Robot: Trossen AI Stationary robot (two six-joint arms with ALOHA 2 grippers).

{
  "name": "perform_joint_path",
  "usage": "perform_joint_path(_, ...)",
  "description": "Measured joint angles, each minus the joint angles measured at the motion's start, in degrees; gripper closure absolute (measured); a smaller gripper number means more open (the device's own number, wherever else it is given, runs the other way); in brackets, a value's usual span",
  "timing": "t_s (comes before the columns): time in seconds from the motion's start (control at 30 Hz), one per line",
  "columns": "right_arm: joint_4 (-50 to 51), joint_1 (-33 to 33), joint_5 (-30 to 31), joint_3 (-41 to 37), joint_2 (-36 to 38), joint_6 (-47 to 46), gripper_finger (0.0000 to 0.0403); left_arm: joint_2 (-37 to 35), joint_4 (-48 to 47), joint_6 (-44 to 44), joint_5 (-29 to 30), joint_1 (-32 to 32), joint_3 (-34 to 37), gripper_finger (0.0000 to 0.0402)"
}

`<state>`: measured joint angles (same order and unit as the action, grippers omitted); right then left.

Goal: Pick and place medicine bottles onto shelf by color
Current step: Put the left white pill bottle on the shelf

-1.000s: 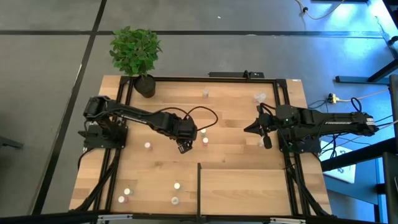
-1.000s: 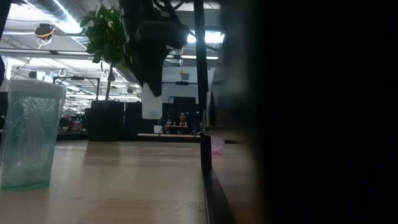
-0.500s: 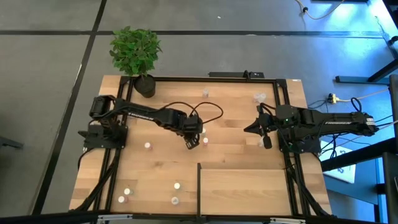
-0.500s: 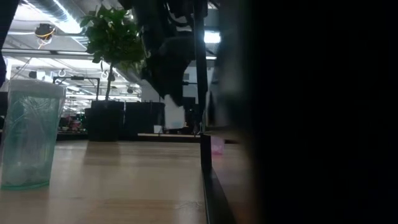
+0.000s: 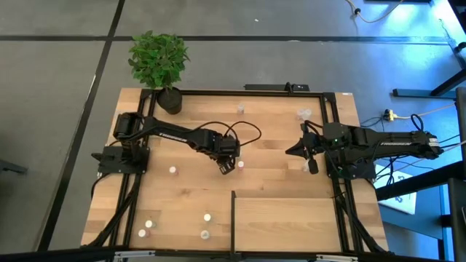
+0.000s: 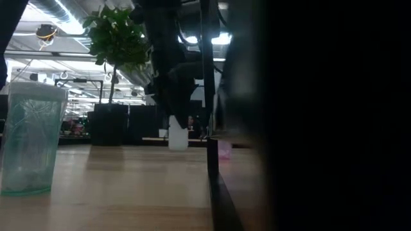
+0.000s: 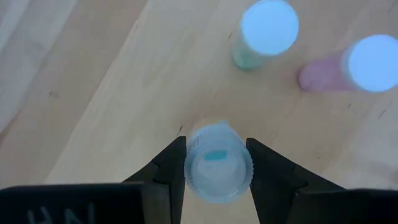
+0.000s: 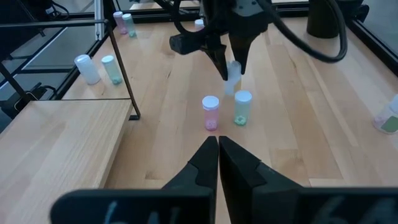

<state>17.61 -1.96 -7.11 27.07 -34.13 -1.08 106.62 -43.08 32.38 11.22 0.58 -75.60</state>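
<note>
The planked wooden table (image 5: 277,138) carried the shelf (image 5: 291,222), a pale plain panel with a black edge strip, at its near right part. A potted plant (image 5: 159,65) stood at the corner of the table diagonally opposite the shelf.

The left arm (image 5: 171,135) reached out from its base toward the middle of the table, on the far side of the shelf's black strip. The left gripper (image 7: 216,163) pointed down there, its two fingers (image 7: 166,171) pressed against either side of a pale translucent bottle (image 7: 217,163), which it had hold of. In the low view that bottle (image 6: 178,138) hung at the gripper's tip just at the table surface; whether it touched the wood could not be told.

Just beside the held bottle stood a green bottle (image 7: 264,34) and a pink bottle (image 7: 354,62), both white-capped and close to each other.

The right gripper (image 8: 218,148) waited at the right side of the table beyond the shelf's far edge, its fingers brought together with nothing between them.

More small bottles (image 5: 175,225) stood scattered to the left of the shelf.
</note>
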Motion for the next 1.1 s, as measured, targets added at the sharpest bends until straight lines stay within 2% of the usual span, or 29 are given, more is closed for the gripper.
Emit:
perform_joint_path(0.43, 0.0, 0.0, 0.0, 0.0, 0.0, -0.1, 0.0385, 0.7, 0.5, 1.6, -0.4, -0.2, 0.0, 0.0274)
perform_joint_path(1.1, 0.0, 0.0, 0.0, 0.0, 0.0, -0.1, 0.0385, 0.7, 0.5, 3.2, -0.4, -0.6, 0.0, 0.0205)
